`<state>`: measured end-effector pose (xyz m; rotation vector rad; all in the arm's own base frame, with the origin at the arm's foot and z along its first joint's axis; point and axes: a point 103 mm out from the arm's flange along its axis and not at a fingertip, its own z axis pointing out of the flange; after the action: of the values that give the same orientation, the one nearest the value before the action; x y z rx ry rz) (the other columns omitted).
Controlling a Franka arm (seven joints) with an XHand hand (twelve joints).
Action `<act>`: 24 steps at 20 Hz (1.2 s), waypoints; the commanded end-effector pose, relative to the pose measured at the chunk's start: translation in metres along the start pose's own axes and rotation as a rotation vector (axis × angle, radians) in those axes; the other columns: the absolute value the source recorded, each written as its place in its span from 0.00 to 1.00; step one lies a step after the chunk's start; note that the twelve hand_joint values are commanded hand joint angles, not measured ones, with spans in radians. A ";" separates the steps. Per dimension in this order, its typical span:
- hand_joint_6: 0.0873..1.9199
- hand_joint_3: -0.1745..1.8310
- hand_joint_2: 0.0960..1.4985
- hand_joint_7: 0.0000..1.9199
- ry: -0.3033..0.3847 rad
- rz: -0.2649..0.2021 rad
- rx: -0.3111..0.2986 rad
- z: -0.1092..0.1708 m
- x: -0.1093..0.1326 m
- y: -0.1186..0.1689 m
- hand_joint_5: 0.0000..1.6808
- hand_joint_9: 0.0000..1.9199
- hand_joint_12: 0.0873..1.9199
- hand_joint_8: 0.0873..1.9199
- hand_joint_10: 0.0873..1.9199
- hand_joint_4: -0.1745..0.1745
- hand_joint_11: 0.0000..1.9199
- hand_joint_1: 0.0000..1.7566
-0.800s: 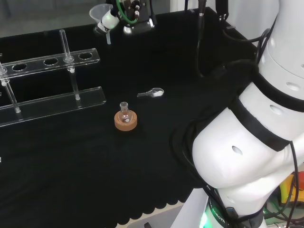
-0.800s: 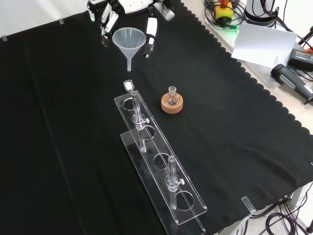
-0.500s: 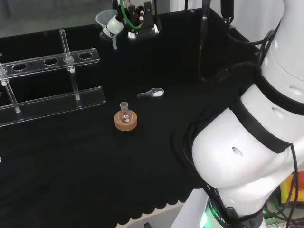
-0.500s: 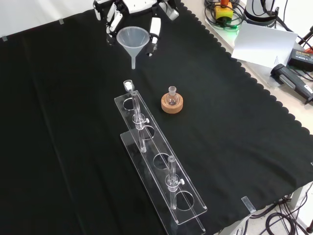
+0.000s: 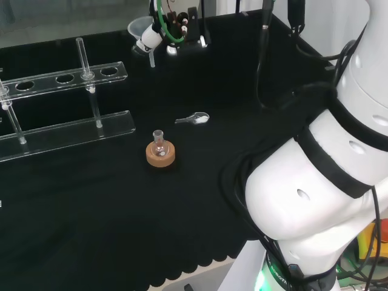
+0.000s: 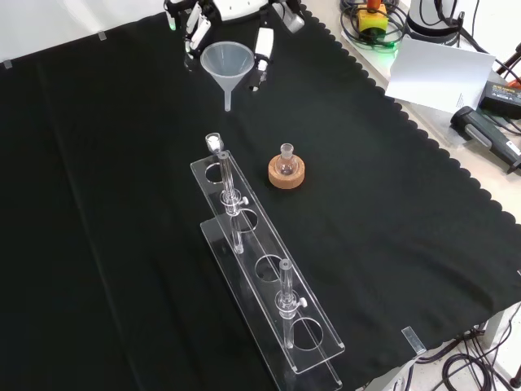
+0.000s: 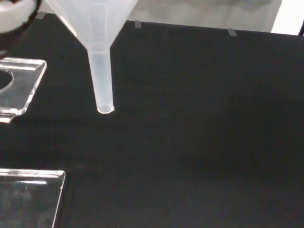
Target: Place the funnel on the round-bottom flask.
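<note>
Hand (image 6: 232,20) clasps the funnel (image 6: 227,63) by the rim, fingers (image 6: 263,47) curled either side, spout down, clear of the cloth. We see it's shifted since 0.8 s ago: rightward in both front and head views, i.e. carried toward the round-bottom flask (image 6: 285,161), still well apart from it. Flask sits upright in its cork ring (image 6: 286,174), neck bare, just beside the test tube rack (image 6: 269,269). Small spoon (image 5: 193,119) lies near. We judge transport is underway; lining up the spout w/ the narrow neck comes next.

funnel (image 7: 95,28) cone cut off in wrist view, hand (image 6: 236,16) cropped at front view's top
</note>
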<state>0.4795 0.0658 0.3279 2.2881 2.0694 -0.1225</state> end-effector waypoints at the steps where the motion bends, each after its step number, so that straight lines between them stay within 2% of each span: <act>1: 0.19 0.38 0.32 0.70 -0.003 0.005 0.017 0.007 -0.001 -0.010 0.69 0.50 0.75 0.11 0.11 1.00 0.00 0.48; 10: 0.19 0.38 0.32 0.70 0.019 0.002 0.062 0.025 0.003 -0.035 0.69 0.50 0.75 0.11 0.11 1.00 0.00 0.48; 18: 0.19 0.38 0.32 0.71 0.040 0.004 0.067 0.037 0.006 -0.051 0.69 0.50 0.75 0.11 0.11 1.00 0.00 0.48; 24: 0.19 0.38 0.32 0.71 0.070 0.069 0.036 0.044 -0.012 -0.063 0.70 0.50 0.75 0.11 0.10 1.00 0.00 0.48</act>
<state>0.4244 0.0679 0.2884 2.3684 2.0925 -0.1432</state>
